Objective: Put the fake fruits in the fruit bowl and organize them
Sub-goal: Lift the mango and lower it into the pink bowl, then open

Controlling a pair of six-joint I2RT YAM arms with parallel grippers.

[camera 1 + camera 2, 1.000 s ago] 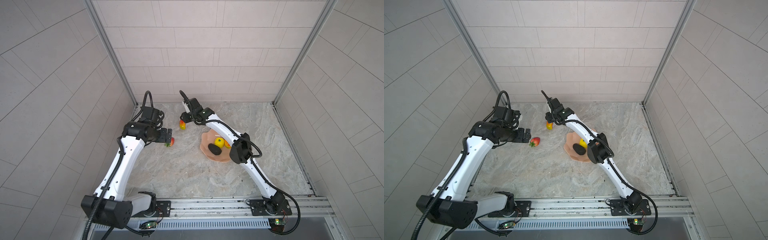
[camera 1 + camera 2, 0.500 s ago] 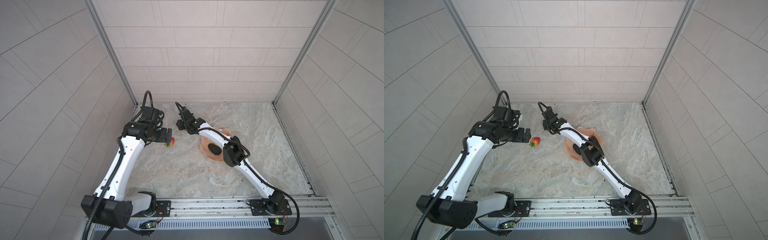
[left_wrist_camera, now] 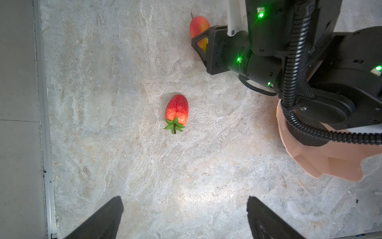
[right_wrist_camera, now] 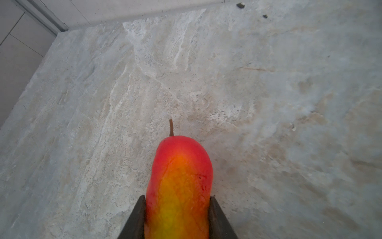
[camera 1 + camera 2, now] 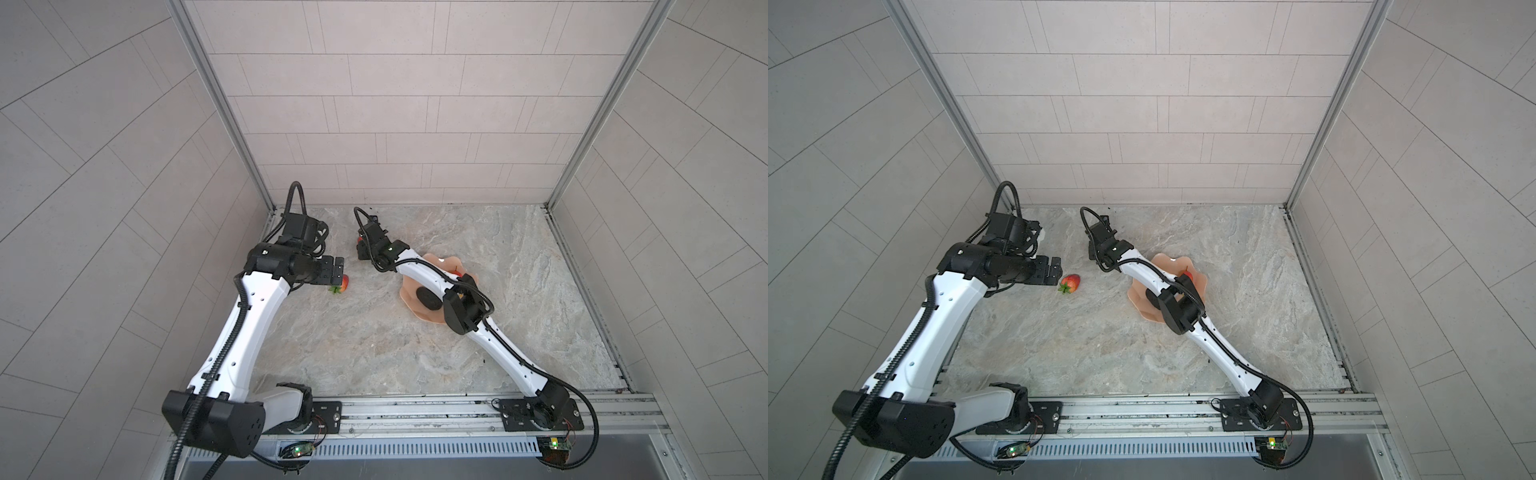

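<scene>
Right pincer (image 4: 177,199) clamps the mango (image 4: 179,169) by its flanks. The fruit's long axis runs straight out from the jaws, stem foremost. The fruit bowl (image 5: 1165,266) lies back along this arm, partly under its forearm, and holds the avocado (image 5: 427,297). Left pincer (image 3: 184,199), wide, hovers over the desk (image 5: 374,340) near the strawberry (image 3: 177,110).
</scene>
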